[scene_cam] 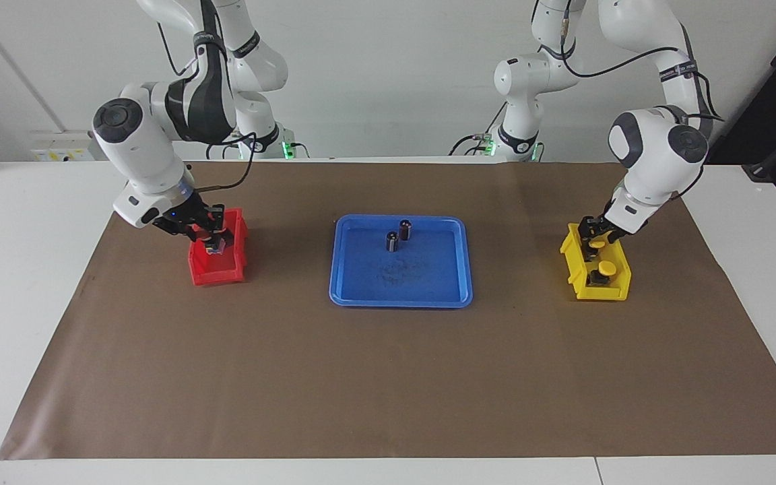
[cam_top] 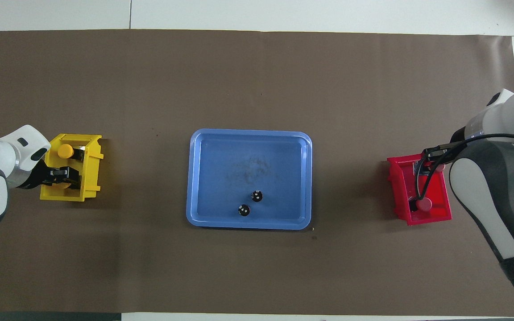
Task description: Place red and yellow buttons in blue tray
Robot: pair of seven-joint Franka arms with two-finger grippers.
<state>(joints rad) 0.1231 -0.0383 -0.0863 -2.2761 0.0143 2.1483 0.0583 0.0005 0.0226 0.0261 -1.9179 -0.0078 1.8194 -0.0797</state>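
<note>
My right gripper is clenched on one red button and hangs just over the red bin. The other red button lies in that bin below my fingertips, apart from them. My left gripper is down in the yellow bin, right at the nearer yellow button. Whether it has closed on that button I cannot tell. The farther yellow button sits just beside it in the same bin. The blue tray lies between my two grippers, well apart from both. From my right fingertips it is straight toward the left arm's end of the table, and from my left gripper toward the right arm's end. Its long side runs along that same line, so I judge the next carry to be a plain sideways sweep, with neither arm clearly nearer. I count two red buttons, two yellow buttons, one tray and one bin of each colour. Two dark cylinders stand upright in the tray, close together. No button is in it yet, so I should set mine down clear of them.
</note>
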